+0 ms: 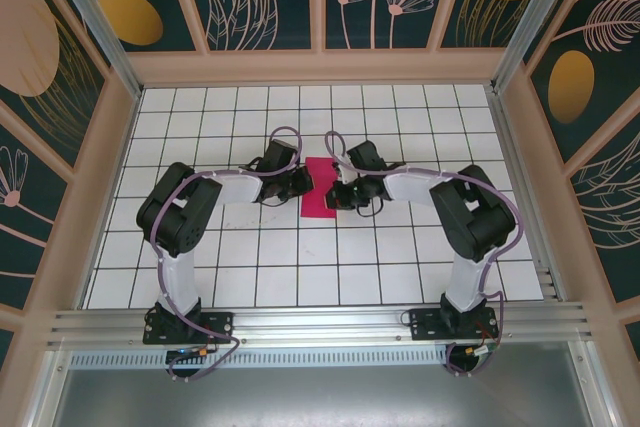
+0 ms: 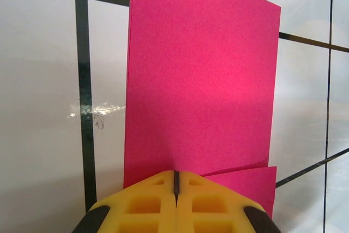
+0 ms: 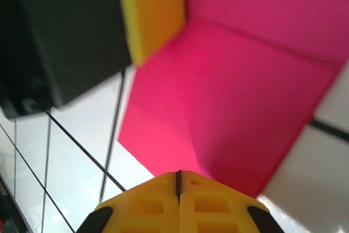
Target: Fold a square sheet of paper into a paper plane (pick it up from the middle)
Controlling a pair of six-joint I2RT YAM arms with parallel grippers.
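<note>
White tiles ruled with dark lines cover the tabletop (image 1: 200, 267). Seen from above, the left arm (image 1: 180, 217) reaches in from the left with its elbow raised and its wrist turned toward the middle. The left claw (image 1: 300, 183) sits at the left edge of the paper (image 1: 320, 192).

In its own wrist view the left claw (image 2: 175, 181) is closed, its 2 yellow pads (image 2: 158, 181) pressed together with a thin seam between them. The tips meet the near edge of the paper (image 2: 202, 80). I cannot tell whether the sheet is nipped between them or just pressed from above.

The paper lies flat in the middle of the tabletop between the 2 claws. It is a narrow magenta rectangle folded into 2 layers, and the lower layer peeks out past the upper one at a corner beside the left claw's tips.

On the other side of the paper, the right claw (image 1: 342, 192) is at its right edge. In the right wrist view the right claw (image 3: 178, 181) is closed too, pads (image 3: 202, 186) together and tips at the edge of the paper (image 3: 234, 96). A crease runs across the sheet ahead of them. The left claw's yellow pad (image 3: 155, 12) shows blurred on the far side.

The right arm (image 1: 470, 217) bends back toward the right.
</note>
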